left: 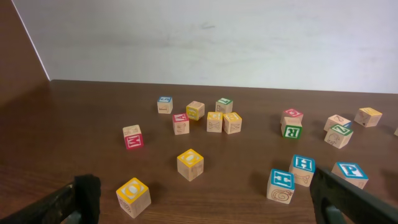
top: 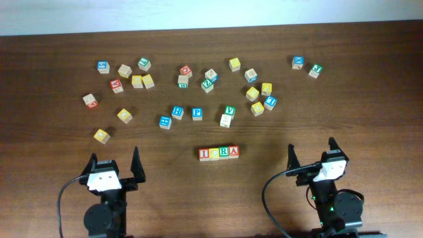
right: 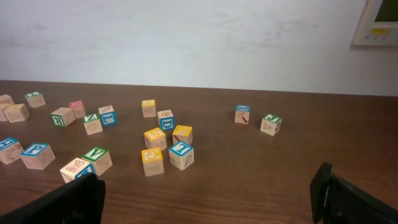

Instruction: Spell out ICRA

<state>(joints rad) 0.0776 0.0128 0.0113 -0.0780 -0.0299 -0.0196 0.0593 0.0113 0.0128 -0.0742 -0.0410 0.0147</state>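
Note:
A tight row of letter blocks [top: 219,153] lies on the table's front middle; it reads I, C, R, A from left to right in the overhead view. My left gripper [top: 114,162] is open and empty at the front left, well away from the row. My right gripper [top: 312,153] is open and empty at the front right. The left wrist view shows its fingers [left: 205,199] wide apart with a yellow block [left: 133,196] between them on the table. The right wrist view shows its fingers [right: 208,196] wide apart over bare wood. The row is out of both wrist views.
Many loose letter blocks lie scattered across the far half of the table, from a yellow one [top: 100,135] at the left to a green one [top: 315,70] at the far right. A white wall edge runs along the back.

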